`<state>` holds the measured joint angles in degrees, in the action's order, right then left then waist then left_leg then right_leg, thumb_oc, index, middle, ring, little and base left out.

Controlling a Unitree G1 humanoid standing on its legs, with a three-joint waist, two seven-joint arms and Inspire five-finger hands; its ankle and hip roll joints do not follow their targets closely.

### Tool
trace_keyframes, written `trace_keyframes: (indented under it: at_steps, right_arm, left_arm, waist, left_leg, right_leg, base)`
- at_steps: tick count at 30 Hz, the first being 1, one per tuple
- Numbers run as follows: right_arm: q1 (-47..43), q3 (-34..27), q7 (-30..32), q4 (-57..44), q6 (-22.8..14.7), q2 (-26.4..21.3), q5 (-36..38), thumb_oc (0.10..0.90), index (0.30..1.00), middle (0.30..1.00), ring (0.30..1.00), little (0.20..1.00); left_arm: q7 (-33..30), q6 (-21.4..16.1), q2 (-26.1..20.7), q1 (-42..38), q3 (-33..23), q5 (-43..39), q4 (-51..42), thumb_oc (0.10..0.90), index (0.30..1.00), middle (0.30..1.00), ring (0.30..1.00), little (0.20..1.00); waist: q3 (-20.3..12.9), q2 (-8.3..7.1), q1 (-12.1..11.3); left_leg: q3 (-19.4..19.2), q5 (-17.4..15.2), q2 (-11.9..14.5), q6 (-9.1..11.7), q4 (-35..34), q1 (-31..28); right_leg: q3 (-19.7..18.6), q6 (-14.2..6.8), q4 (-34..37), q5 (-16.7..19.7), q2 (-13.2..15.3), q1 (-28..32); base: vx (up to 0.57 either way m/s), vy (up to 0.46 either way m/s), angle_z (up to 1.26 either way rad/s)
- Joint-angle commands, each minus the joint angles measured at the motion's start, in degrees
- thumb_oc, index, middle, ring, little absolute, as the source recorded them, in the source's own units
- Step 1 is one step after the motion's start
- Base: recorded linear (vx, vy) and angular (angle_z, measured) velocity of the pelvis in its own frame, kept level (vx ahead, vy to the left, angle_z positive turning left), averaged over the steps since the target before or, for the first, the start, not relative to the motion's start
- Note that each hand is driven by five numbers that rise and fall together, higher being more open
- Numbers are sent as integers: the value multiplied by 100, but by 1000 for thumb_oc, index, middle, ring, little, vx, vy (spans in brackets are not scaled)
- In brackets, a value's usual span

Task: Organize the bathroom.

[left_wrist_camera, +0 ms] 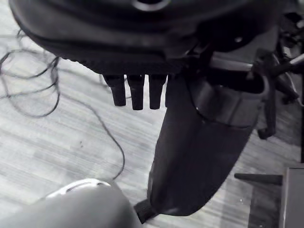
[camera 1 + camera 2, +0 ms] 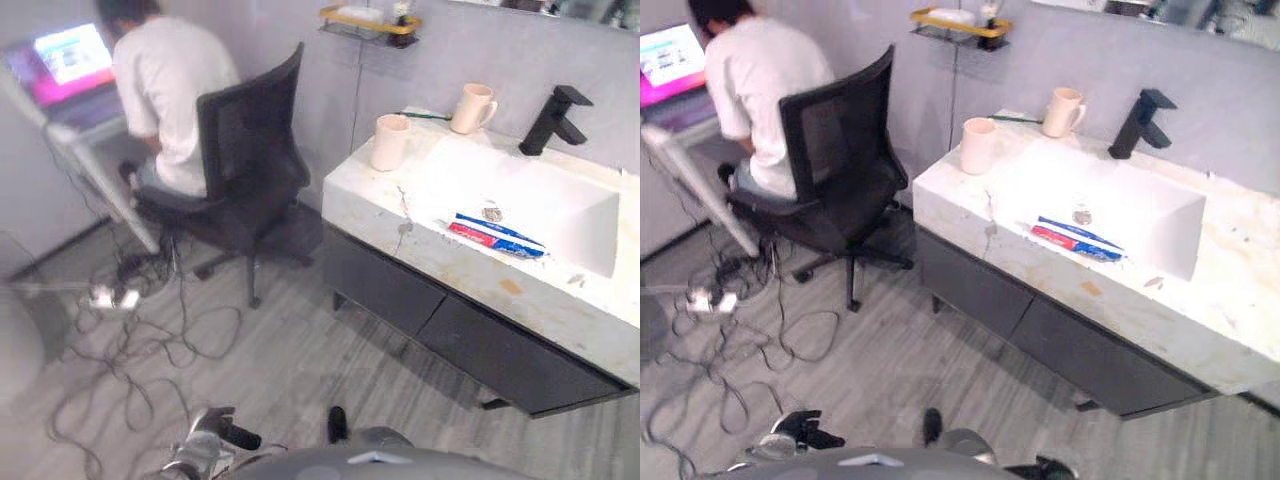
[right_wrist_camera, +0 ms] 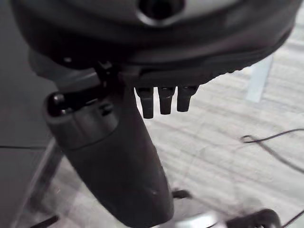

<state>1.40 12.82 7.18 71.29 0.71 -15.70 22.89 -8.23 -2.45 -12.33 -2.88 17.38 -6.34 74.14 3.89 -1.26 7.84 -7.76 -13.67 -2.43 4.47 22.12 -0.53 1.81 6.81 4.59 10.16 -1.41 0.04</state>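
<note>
While both hands hang low over the floor, left hand [image 1: 137, 92] and right hand [image 3: 164, 102] fingers straight, holding nothing | toothpaste tube [image 2: 497, 236] lies at sink basin [image 2: 560, 215] near rim | two mugs [image 2: 390, 142] far-left on sink counter, beside black faucet [image 2: 553, 120].

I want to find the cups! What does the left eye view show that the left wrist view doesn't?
Left eye view: the sink with a cup, a second cup, toothpaste, a faucet, and a seated person. Left wrist view: the left hand up close, fingers relaxed. Both: grey floor and loose cables.
</note>
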Motion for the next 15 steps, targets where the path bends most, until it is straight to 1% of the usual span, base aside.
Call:
trace_keyframes:
  at_steps: [1,2,3,5,6,8,9,11,12,13,14,15]
  right_arm:
    - [-487,272,119,24,-232,-78,-194,800,900,900,900,900]
    - [-549,338,112,68,-244,-74,-290,800,900,900,900,900]
    - [-564,310,163,87,-242,-69,-240,800,900,900,900,900]
    - [-567,295,197,106,-208,-59,-158,800,900,900,900,900]
    - [-547,190,203,134,-193,-36,-123,800,900,900,900,900]
    - [-541,161,119,131,-204,14,-512,800,900,900,900,900]
    - [-509,209,103,104,-191,49,-813,800,900,900,900,900]
    - [-410,188,123,83,-195,73,-463,800,900,900,900,900]
    - [-404,120,143,92,-202,93,-492,800,900,900,900,900]
    - [-391,66,143,136,-242,112,-556,800,900,900,900,900]
    - [-383,44,137,161,-258,118,-567,800,900,900,900,900]
    - [-372,18,163,185,-268,125,-604,800,900,900,900,900]
  left_arm:
    - [-243,-252,-231,-284,145,-282,-192,800,900,900,900,900]
    - [-270,-236,-200,-239,95,-408,-211,800,900,900,900,900]
    - [-201,-212,-205,-244,56,-338,-208,800,900,900,900,900]
    - [-151,-197,-206,-248,57,-276,-185,800,900,900,900,900]
    - [-49,-174,-231,-202,95,-97,-136,800,900,900,900,900]
    - [-84,-172,-261,-141,68,-191,-95,800,900,900,900,900]
    - [-101,-167,-303,-122,-10,-356,-67,800,900,900,900,900]
    - [-52,-165,-339,-160,-56,-223,-32,800,900,900,900,900]
    - [-52,-156,-338,-190,-19,-202,2,800,900,900,900,900]
    - [-32,-161,-335,-210,-25,-164,69,800,900,900,900,900]
    - [-32,-169,-335,-210,-22,-177,90,800,900,900,900,900]
    - [-36,-181,-344,-215,-8,-288,115,800,900,900,900,900]
  waist:
    - [448,-329,-260]
    - [423,-289,-319]
    - [369,-244,-323]
    - [337,-196,-318]
    - [303,-150,-295]
    - [305,-125,-310]
    - [331,-95,-329]
    - [304,-87,-316]
    - [284,-88,-321]
    - [247,-90,-335]
    - [232,-88,-341]
    - [200,-88,-320]
  left_leg:
    - [756,1407,-171,-465,-1879,347]
    - [1032,1362,-321,-585,-1909,319]
    - [1012,1392,-324,-605,-2159,187]
    - [1041,1448,-309,-620,-2425,11]
    - [923,1455,-238,-608,-2588,-190]
    - [619,1399,-96,-577,-2596,-304]
    - [323,1351,78,-567,-2615,-406]
    - [112,1332,250,-583,-2646,-441]
    - [58,1334,310,-577,-2658,-441]
    - [-45,1340,400,-554,-2677,-446]
    - [-86,1344,457,-531,-2694,-461]
    - [-115,1349,602,-464,-2712,-478]
  right_leg:
    - [-364,-1103,-17,-379,-31,132]
    - [-591,-1070,-54,-421,-129,71]
    - [-542,-1076,-46,-418,-163,6]
    - [-497,-1099,-96,-415,-187,-52]
    - [-228,-1185,-302,-417,-84,-225]
    - [180,-1283,-575,-482,146,-331]
    - [329,-1344,-834,-613,314,-353]
    - [298,-1400,-949,-732,479,-281]
    - [322,-1452,-939,-712,630,-236]
    - [353,-1516,-850,-608,836,-160]
    - [353,-1549,-795,-534,946,-124]
    - [231,-1620,-606,-333,1148,-75]
  base:
    - [178,121,-202]
    - [192,106,-235]
    - [150,79,-236]
    - [130,38,-149]
    - [146,5,-51]
    - [119,-46,-40]
    - [78,-120,-82]
    - [72,-198,-127]
    - [73,-256,-88]
    - [73,-237,-44]
    - [119,-361,-23]
    - [134,-370,-28]
